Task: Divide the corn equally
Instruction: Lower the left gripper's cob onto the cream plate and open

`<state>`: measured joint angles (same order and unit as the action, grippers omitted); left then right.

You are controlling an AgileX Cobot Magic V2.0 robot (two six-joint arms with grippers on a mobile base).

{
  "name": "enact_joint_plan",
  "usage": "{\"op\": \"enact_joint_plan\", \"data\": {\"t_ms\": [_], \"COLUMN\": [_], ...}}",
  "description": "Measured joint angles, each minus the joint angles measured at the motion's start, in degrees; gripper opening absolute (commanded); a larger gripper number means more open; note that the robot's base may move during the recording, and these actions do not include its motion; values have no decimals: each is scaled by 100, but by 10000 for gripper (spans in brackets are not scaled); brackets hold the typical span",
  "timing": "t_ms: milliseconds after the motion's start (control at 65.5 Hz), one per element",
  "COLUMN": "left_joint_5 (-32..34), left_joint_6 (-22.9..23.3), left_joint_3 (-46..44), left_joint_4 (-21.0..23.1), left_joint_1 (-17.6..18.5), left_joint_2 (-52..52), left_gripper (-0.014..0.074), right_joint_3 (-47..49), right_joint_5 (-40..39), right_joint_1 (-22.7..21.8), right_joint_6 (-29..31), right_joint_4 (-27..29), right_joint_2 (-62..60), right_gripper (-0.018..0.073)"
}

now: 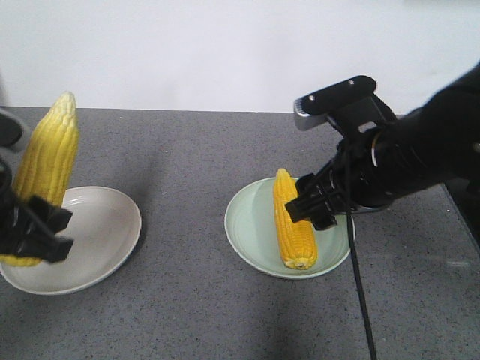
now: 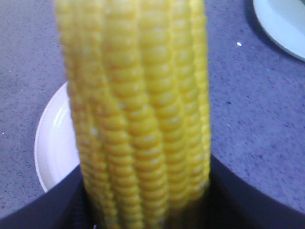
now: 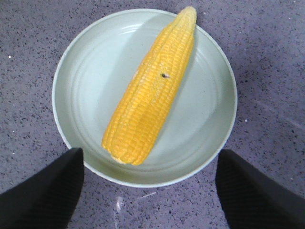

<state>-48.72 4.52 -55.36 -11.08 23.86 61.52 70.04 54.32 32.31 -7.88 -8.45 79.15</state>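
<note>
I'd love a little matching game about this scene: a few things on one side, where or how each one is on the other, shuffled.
Things:
1. corn in the left gripper
2. corn on the green plate
3. white plate
4. right gripper

States:
A. open, jaws apart above the green plate
B. lying flat
C. held tilted, tip up, above a plate
D. nothing lying in it, left side of the table

Pairs: 1-C, 2-B, 3-D, 4-A
</note>
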Motion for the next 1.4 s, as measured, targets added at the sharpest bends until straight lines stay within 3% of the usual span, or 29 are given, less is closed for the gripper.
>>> {"op": "enact_joint_plan", "data": {"t_ms": [366, 656, 1008, 1404], "left_joint_5": [-589, -1113, -1347, -1076], "left_joint_6": [-110, -672, -701, -701], "left_joint_3": [-996, -1576, -1658, -1658], "left_joint_4": [48, 763, 828, 834], "left_joint_1": [-692, -1245, -1359, -1359], "left_joint_2": [1371, 2246, 3114, 3732], "left_gripper": [303, 303, 303, 335], "right_joint_3": [-313, -313, -313, -313], "right_joint_5": [-183, -190, -190, -190], "right_joint_1": [0, 0, 0, 0], "right_joint_6": [4, 46, 46, 46], "right_joint_4": [-63, -109, -141, -160], "right_joint_2": [-626, -858, -858, -858], "right_gripper": [557, 557, 557, 557]}}
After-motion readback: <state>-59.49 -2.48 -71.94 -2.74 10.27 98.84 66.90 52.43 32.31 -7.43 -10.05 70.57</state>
